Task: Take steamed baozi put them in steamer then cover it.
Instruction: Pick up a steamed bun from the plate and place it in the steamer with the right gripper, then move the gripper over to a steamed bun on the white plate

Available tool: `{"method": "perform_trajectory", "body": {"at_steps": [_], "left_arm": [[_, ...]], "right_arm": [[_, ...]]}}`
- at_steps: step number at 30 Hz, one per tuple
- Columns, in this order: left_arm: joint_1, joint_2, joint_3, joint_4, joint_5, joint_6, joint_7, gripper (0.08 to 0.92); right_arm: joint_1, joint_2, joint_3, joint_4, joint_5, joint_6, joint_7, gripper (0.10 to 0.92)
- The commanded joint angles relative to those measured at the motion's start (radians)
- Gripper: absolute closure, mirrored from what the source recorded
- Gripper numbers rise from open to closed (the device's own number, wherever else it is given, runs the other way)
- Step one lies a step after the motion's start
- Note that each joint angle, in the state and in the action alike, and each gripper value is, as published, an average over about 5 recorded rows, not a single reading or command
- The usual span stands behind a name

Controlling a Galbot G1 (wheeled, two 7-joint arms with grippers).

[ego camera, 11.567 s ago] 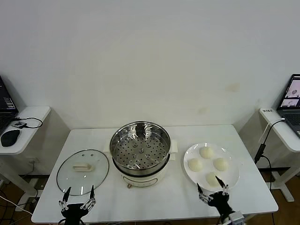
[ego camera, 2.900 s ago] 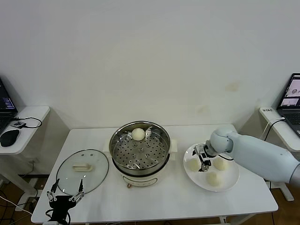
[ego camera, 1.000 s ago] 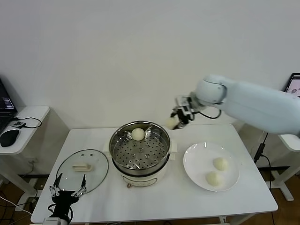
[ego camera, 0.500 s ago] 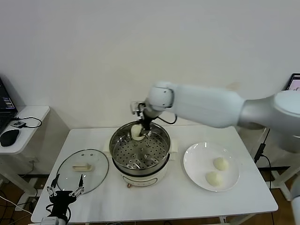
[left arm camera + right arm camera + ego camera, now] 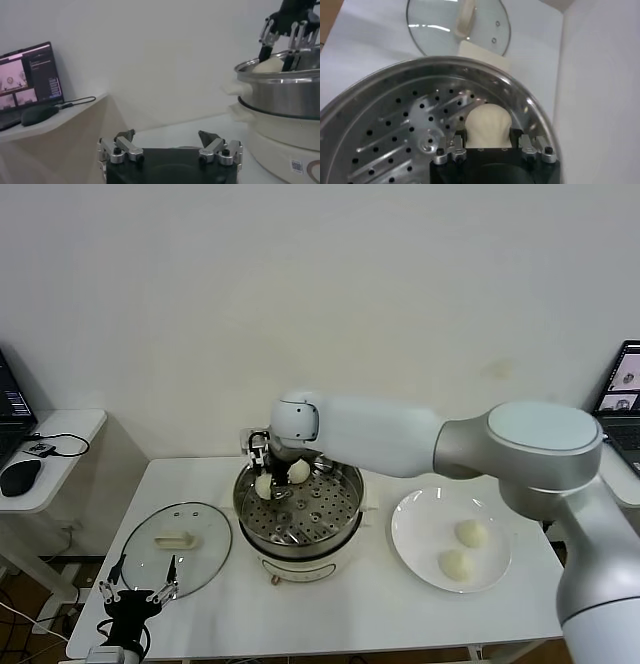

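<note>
The steamer (image 5: 345,529) stands mid-table, with one baozi (image 5: 298,471) on its perforated tray at the back. My right gripper (image 5: 266,481) reaches over the pot's back left and is shut on a second baozi (image 5: 489,122), held at about rim height. This shows from the side in the left wrist view (image 5: 272,64). Two more baozi (image 5: 470,533) (image 5: 455,564) lie on the white plate (image 5: 420,534) to the right. The glass cover (image 5: 176,546) lies flat left of the steamer. My left gripper (image 5: 137,594) is open and empty near the table's front left edge.
A side table (image 5: 45,484) with a mouse (image 5: 20,477) and cable stands at the left. Another side table with a laptop (image 5: 625,384) stands at the right. The wall is close behind the table. My right arm spans above the table's back right.
My right gripper has carried the second baozi from the plate over the steamer, moving left to the pot's back left. The left gripper stays parked.
</note>
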Motion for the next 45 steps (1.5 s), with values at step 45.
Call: {"method": "perform_trajectory", "body": {"at_steps": [45], "left_arm": [[0.01,0.004,0.031,-0.001,0.045,0.005,0.0,0.177]], "right_arm": [[0.047,-1.099,0.05,0.625,-0.503,0.293,-0.322,0.203]]}}
